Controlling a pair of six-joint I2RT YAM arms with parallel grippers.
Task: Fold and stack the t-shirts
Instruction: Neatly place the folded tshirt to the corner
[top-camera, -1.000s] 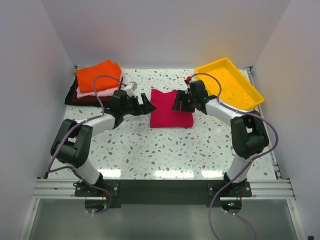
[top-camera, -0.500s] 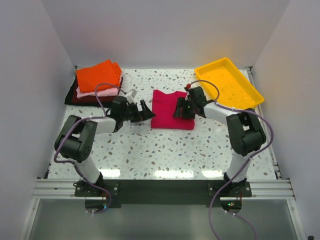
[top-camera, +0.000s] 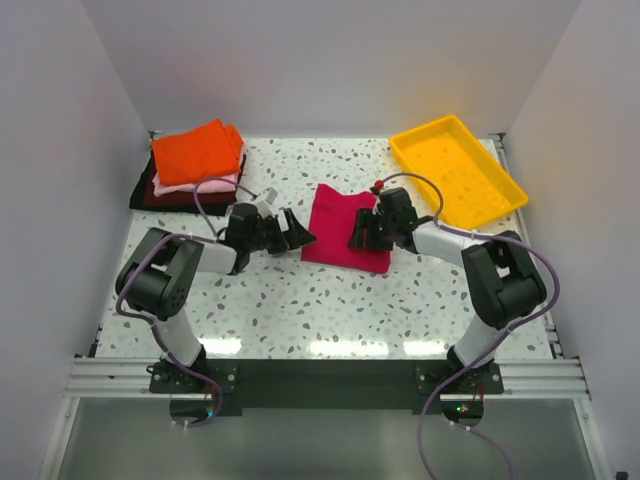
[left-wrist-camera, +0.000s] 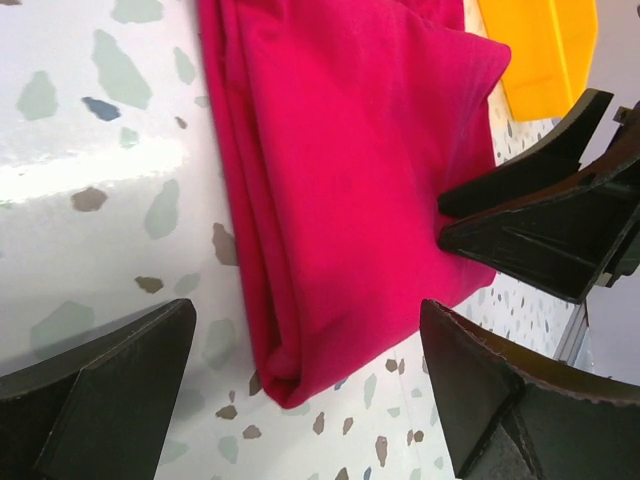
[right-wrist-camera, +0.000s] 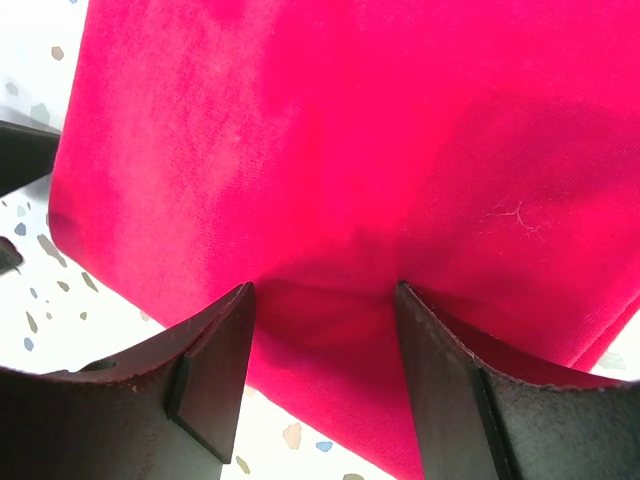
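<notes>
Showing the folded crimson-magenta cloth t-shirt (top-camera: 345, 225) mid-table, unstacked, well apart from the far-left pile of folded orange, pale-pink and maroon cloth shirts (top-camera: 195, 152); left gripper (top-camera: 300, 232) gapes empty beside it, right gripper (top-camera: 358, 236) straddles its edge with jaws half-parted, grip unclear.

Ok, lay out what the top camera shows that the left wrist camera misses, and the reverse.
Top only: the folded stack at the far left, orange shirt over pink shirt over dark maroon shirt, plus both whole arms. Left wrist only: the red shirt's layered folded edge close up, framed by the left gripper's wide-open fingers. Shared: the red shirt, the yellow tray, and the right gripper at the shirt's right edge.
</notes>
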